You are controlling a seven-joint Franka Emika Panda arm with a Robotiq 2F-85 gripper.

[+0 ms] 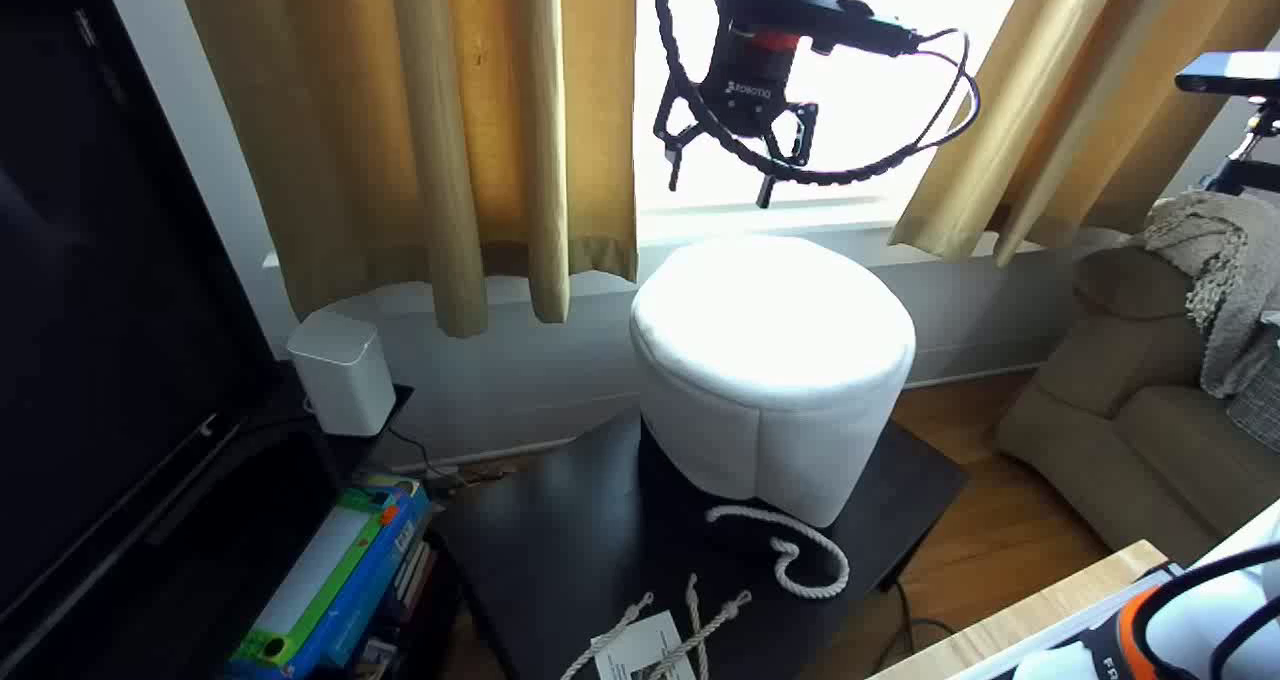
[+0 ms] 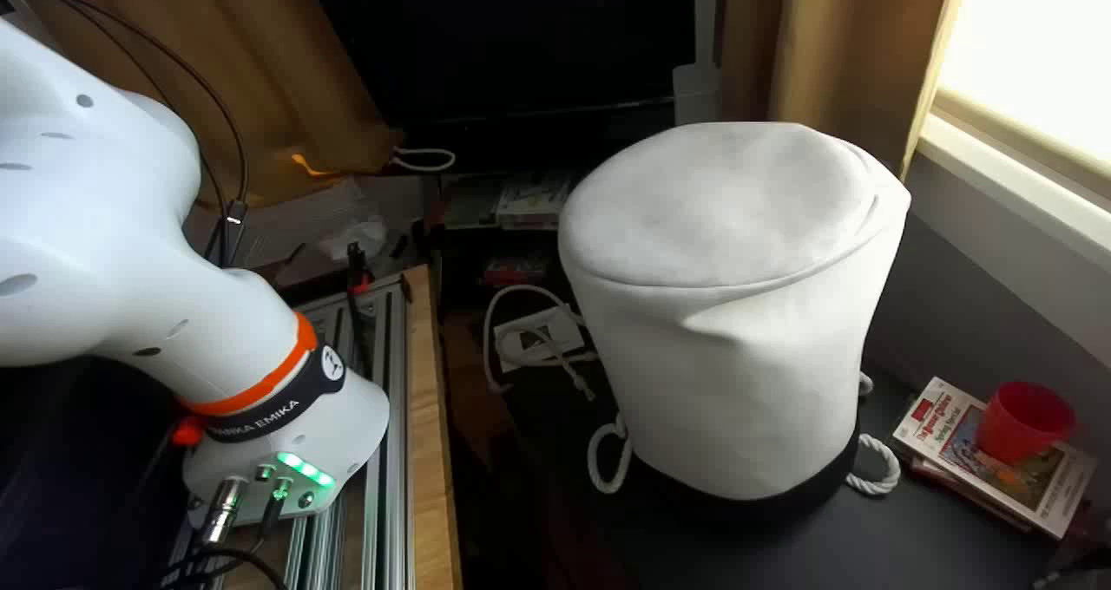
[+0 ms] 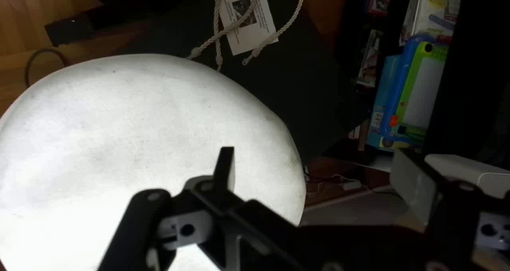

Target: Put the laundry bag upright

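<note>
The laundry bag (image 1: pixel 772 335) stands upside down on a black table (image 1: pixel 560 500). Its white closed base faces up, and its black rim band (image 2: pixel 746 508) is at the bottom, as seen in an exterior view (image 2: pixel 729 330). White rope handles (image 2: pixel 610 458) stick out low at its sides; one also lies in front of it (image 1: pixel 815 588). My gripper (image 1: pixel 720 192) is open and empty above the bag, apart from it. In the wrist view, one finger of the gripper (image 3: pixel 314 167) is over the bag's base (image 3: pixel 151 135) and the other is beyond its edge.
Loose ropes and a printed card (image 1: pixel 640 650) lie on the table near the bag. A red cup (image 2: pixel 1024 421) stands on books (image 2: pixel 998 451) beside it. A small white box device (image 1: pixel 343 372) is by the TV. The window and curtains (image 1: pixel 470 140) are behind.
</note>
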